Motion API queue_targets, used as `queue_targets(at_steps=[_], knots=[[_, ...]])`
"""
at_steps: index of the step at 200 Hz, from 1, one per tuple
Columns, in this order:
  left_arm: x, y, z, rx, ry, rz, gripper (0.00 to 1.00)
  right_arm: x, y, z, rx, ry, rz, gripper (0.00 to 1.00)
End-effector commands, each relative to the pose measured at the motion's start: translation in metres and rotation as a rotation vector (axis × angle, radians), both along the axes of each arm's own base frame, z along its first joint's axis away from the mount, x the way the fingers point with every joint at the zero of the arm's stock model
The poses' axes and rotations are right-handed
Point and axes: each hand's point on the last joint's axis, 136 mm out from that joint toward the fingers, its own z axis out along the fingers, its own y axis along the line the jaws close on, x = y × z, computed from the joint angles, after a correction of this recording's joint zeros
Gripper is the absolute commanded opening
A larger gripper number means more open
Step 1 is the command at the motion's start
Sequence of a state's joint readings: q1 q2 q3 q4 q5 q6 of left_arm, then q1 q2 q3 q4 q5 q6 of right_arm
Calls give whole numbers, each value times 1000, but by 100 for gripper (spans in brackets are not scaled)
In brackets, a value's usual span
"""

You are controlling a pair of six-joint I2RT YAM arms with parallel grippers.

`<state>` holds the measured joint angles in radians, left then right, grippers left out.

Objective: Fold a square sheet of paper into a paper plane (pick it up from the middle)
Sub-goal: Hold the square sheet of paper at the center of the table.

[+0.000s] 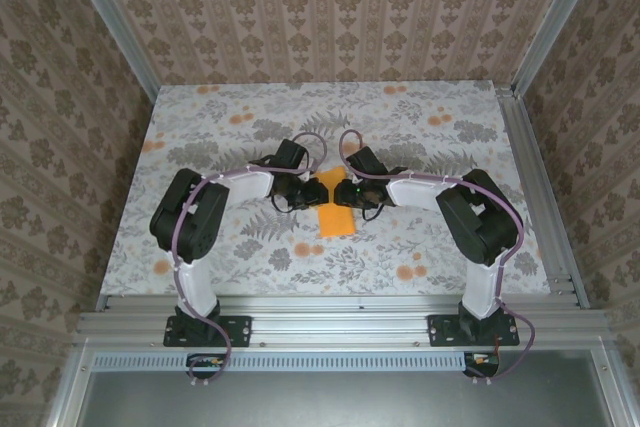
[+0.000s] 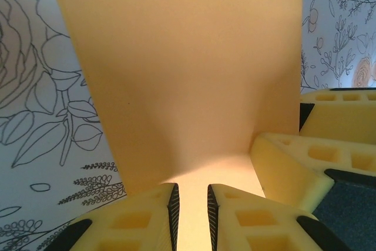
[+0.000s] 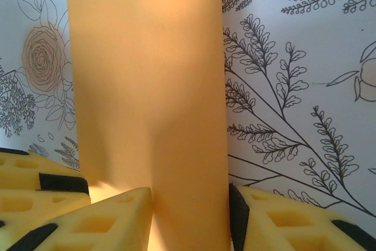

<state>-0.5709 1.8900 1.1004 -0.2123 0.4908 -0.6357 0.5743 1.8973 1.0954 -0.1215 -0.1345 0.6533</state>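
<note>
As the square sheet of paper (image 1: 335, 219) is limp, pinch its near edge: your right hand (image 3: 191, 207) is part open, left hand (image 2: 192, 207) narrow.

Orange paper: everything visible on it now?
The square sheet of paper is thin, plain, matte bright orange, seen from above as a narrow strip on the table. It bows gently, uncrumpled. It passes loosely between the right end effector's part-open fingers; it also runs into the left end effector's narrow finger gap.
</note>
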Motion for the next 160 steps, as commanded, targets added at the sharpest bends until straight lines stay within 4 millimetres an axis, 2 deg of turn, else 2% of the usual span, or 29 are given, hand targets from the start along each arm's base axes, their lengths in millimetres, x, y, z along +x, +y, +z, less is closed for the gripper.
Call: queue_targets(at_steps=[1,84,117,160], knots=[[-2,-4,-7,8,12,-19,24,-25,-5,-35,-62,100,30,43],[-12,13,-32,116,44,-44,23,-23,-4,-28,-56,90,27,44],[-14,17,-38,144,48,-54,23,-19,-5,-9,-54,63,28,49],[-14,19,-41,158,49,-62,23,-14,-24,20,-55,20,14,50]])
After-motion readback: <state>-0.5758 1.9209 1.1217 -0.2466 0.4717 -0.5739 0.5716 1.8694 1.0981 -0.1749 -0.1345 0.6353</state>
